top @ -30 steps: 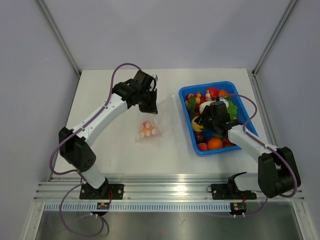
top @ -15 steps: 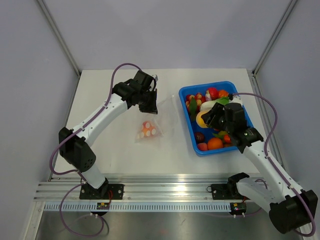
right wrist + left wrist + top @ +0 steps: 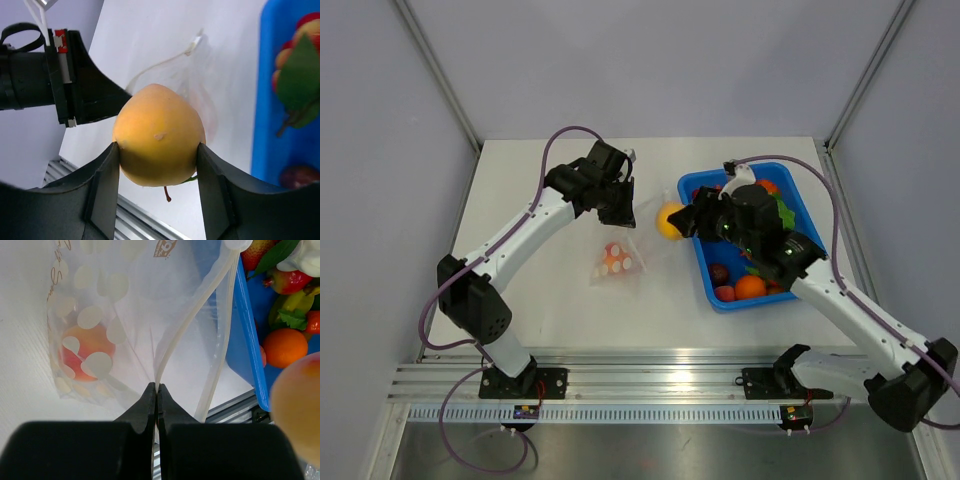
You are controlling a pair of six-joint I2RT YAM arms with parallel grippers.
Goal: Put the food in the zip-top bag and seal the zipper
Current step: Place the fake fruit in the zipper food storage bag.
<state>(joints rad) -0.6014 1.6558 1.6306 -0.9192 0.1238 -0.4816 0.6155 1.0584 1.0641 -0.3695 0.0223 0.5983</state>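
The clear dotted zip-top bag [image 3: 625, 245] lies on the white table, its mouth edge lifted. My left gripper [image 3: 620, 212] is shut on the bag's zipper strip [image 3: 172, 347] and holds the mouth open. A red-orange toy fruit [image 3: 82, 347] lies inside the bag [image 3: 115, 305]. My right gripper [image 3: 672, 222] is shut on a yellow-orange toy fruit [image 3: 159, 135], held above the table next to the bag's mouth. The fruit also shows in the left wrist view [image 3: 297, 405]. More food [image 3: 750, 285] lies in the blue tray [image 3: 705, 270].
The blue tray [image 3: 247, 335] stands right of the bag, close to its open mouth. An aluminium rail [image 3: 660, 385] runs along the near table edge. Grey walls enclose the table on three sides.
My right gripper has lifted the yellow-orange fruit out of the tray and carried it left to the bag's mouth. The left arm has not moved.
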